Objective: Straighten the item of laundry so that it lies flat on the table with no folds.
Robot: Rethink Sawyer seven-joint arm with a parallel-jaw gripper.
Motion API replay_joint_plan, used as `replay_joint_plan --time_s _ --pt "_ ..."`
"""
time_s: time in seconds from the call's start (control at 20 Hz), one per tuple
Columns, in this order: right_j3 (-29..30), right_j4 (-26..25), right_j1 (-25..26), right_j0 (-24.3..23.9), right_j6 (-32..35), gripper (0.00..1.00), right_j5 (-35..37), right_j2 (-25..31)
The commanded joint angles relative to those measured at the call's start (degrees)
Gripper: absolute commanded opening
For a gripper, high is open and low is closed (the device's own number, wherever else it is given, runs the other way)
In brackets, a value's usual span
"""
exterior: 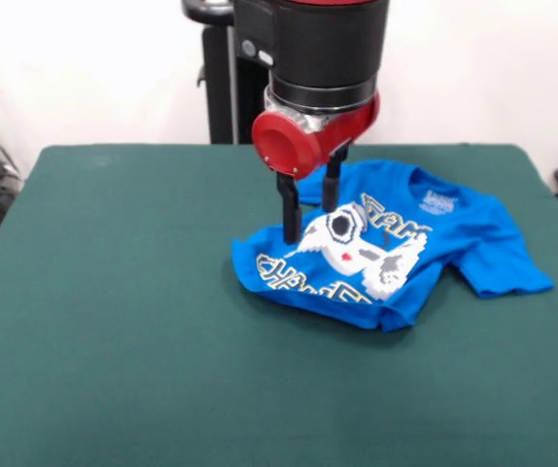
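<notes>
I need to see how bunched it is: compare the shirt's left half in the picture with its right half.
The T-shirt's left half is bunched, its print crumpled under the tool; the right half lies flatter, with the sleeve spread out. The left hem is folded under; the collar side is open. Both rest on the table.

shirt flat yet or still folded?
Still folded. The shirt is bunched, its lower hem tucked under and the print creased; the hand is well above its left half.
</notes>
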Motion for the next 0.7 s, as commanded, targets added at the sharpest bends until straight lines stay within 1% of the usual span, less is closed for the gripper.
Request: replay_joint_plan --time_s 0.05,0.35,0.7 --pt "-3.71 3.74 6.04 0.66 1.94 1.0 2.57 7.36" --pt "-4.68 3.99 8.14 0.55 1.83 1.0 4.96 6.83" --pt "-5.43 6.38 8.8 0.4 0.19 1.0 9.65 6.87"
